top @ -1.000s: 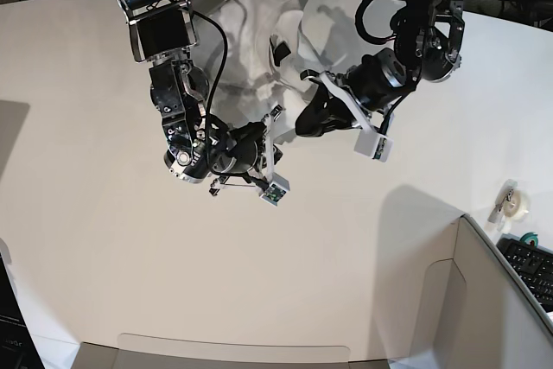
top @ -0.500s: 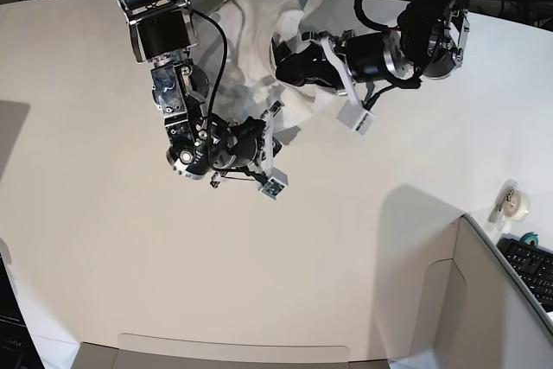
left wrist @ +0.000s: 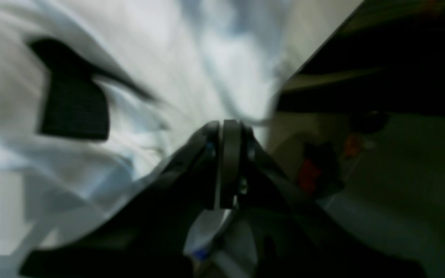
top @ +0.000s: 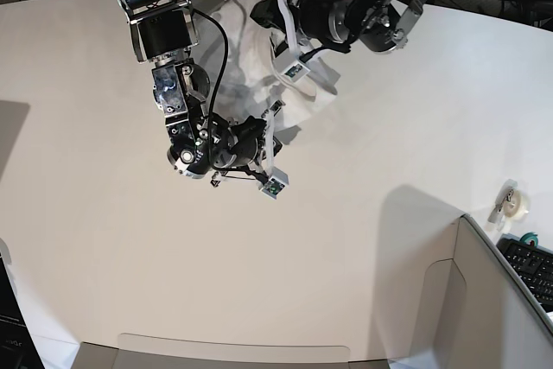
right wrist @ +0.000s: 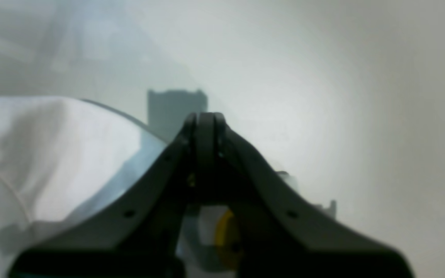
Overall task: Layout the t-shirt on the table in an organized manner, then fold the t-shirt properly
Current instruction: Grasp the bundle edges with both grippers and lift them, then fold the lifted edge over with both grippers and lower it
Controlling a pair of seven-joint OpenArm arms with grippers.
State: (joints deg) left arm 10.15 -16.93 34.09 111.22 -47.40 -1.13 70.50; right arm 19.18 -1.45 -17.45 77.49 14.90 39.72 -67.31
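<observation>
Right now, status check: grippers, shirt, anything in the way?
Left gripper shut, at the t-shirt; grip unclear. Right gripper shut, beside the cloth. T-shirt bunched at the table far edge, not laid out. Nothing blocking.

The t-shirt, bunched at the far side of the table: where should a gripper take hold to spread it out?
Probably the loose lower edge of the t-shirt, coming in low from the bare table on the near side. The cloth is heaped in folds with that edge lying outermost and free. Both the left gripper and the right gripper are shut.
</observation>
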